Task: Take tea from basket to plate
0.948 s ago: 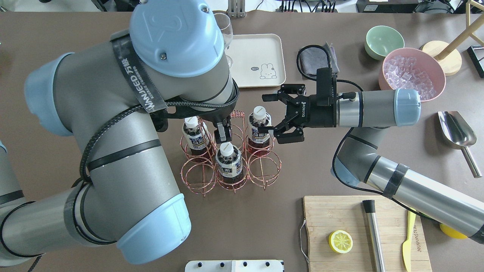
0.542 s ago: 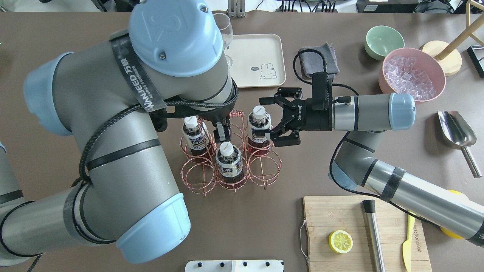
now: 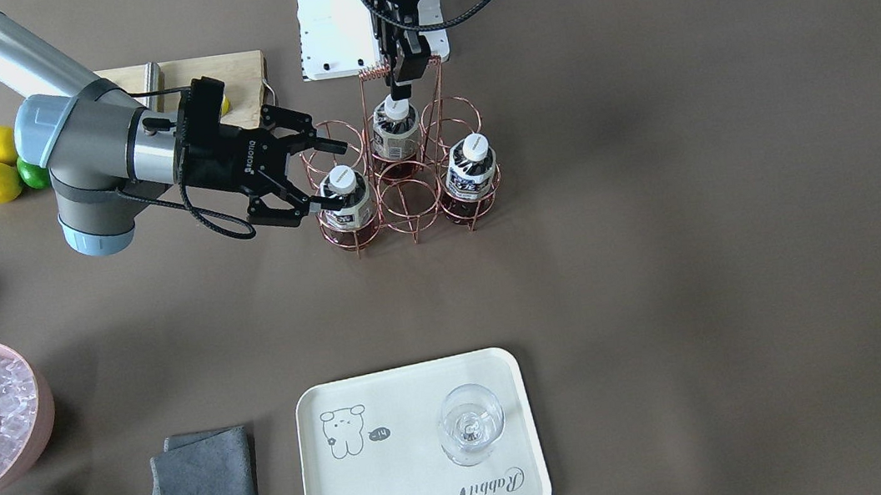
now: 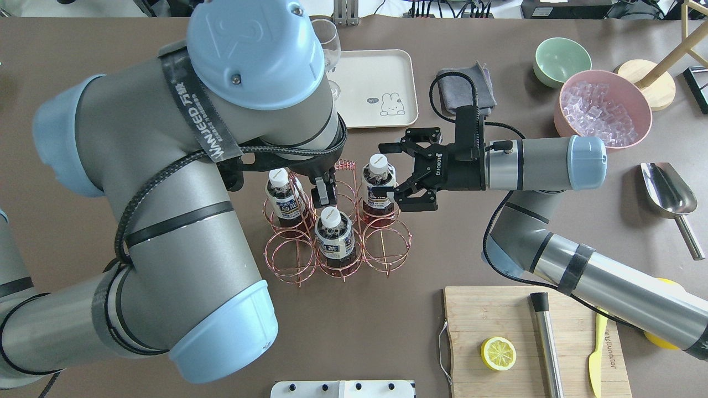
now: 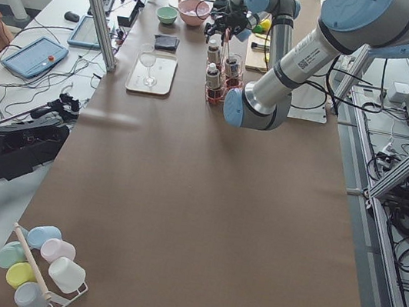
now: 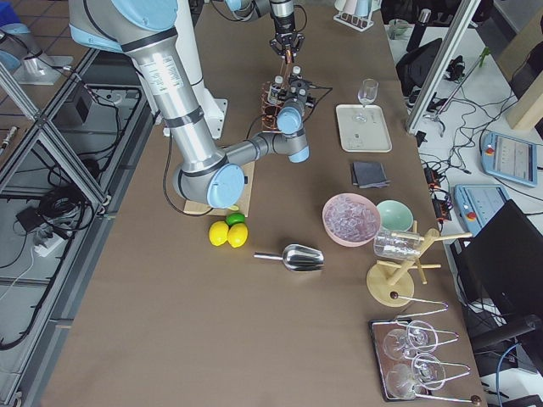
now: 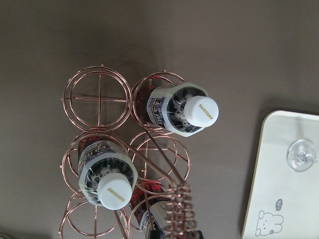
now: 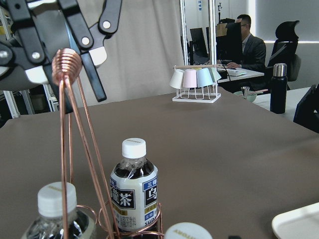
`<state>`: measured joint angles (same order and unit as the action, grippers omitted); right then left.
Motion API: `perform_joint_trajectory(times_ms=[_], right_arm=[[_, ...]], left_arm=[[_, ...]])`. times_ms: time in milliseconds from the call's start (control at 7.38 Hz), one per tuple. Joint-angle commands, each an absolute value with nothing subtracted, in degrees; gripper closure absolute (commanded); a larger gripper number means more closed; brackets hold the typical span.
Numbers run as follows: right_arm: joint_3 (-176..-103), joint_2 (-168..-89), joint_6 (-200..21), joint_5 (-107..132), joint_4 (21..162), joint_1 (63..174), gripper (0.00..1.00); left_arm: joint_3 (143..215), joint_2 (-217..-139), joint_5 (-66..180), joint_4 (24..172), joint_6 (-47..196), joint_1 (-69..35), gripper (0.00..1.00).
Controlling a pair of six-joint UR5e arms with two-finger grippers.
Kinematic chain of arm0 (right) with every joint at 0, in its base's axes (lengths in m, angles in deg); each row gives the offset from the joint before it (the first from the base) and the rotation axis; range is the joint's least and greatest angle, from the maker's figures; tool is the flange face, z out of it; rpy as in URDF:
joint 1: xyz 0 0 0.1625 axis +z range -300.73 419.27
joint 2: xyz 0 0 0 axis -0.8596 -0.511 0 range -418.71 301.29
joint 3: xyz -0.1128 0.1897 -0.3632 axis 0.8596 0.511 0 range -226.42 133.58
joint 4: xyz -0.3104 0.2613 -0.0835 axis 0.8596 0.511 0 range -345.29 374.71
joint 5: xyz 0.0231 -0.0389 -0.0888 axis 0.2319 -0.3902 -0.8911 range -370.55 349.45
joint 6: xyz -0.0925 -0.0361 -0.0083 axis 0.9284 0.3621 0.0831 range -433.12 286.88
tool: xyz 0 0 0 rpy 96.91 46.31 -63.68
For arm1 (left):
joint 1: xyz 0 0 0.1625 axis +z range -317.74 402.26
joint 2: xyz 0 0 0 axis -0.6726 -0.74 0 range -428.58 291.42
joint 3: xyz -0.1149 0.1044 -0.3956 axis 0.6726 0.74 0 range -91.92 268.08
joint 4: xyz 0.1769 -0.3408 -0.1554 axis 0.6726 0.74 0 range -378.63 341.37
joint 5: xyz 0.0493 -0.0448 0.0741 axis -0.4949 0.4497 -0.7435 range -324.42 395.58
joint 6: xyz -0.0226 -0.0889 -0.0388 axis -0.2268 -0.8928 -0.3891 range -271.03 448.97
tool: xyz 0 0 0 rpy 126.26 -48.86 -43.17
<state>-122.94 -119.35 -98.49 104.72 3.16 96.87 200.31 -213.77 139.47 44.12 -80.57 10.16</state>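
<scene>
Tea (image 4: 378,185): all three in basket (image 4: 411,241), none on plate (image 4: 376,77). Right end effector (image 4: 380,169) open astride one; left end effector (image 4: 325,194) clamped on handle (image 4: 347,165).

I read SUNTORY on the caps (image 7: 201,110) of my tea (image 7: 174,112), ROBOTIQ on my right gripper (image 4: 379,169), WANJEED on my left arm's strap (image 4: 198,116), and Rabbit on the plate (image 3: 403,487).

**Robotics laboratory on a shared office floor.** A long brown-covered table (image 5: 193,222) stands among silver aluminium frame posts (image 5: 97,4). Loose black cables (image 5: 404,222) lie on the tiled floor beyond its robot-side edge. A blue-edged control tablet (image 5: 29,56), probably a teach pendant, rests past the operators' edge. A seated man at desk monitors (image 8: 247,47) works beyond the table's left end.
</scene>
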Motion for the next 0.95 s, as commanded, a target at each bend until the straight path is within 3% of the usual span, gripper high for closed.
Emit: perform_joint_trajectory(times_ms=[0, 542, 677, 812], right_arm=[[-123.0, -119.4, -98.5, 104.8, 3.3, 96.9, 0.47], [-123.5, -119.1, -98.3, 104.7, 4.8, 96.6, 0.51], [-123.5, -119.2, -98.3, 104.7, 4.9, 96.8, 0.65], [-123.4, -119.4, -98.7, 104.7, 4.9, 97.1, 0.88]], left_arm=[[200.2, -213.7, 139.5, 44.1, -80.6, 10.1, 1.0], [200.2, -213.7, 139.5, 44.0, -80.6, 10.1, 1.0], [200.2, -213.8, 139.6, 44.0, -80.7, 10.1, 1.0], [200.3, -213.8, 139.5, 44.0, -80.7, 10.1, 1.0]])
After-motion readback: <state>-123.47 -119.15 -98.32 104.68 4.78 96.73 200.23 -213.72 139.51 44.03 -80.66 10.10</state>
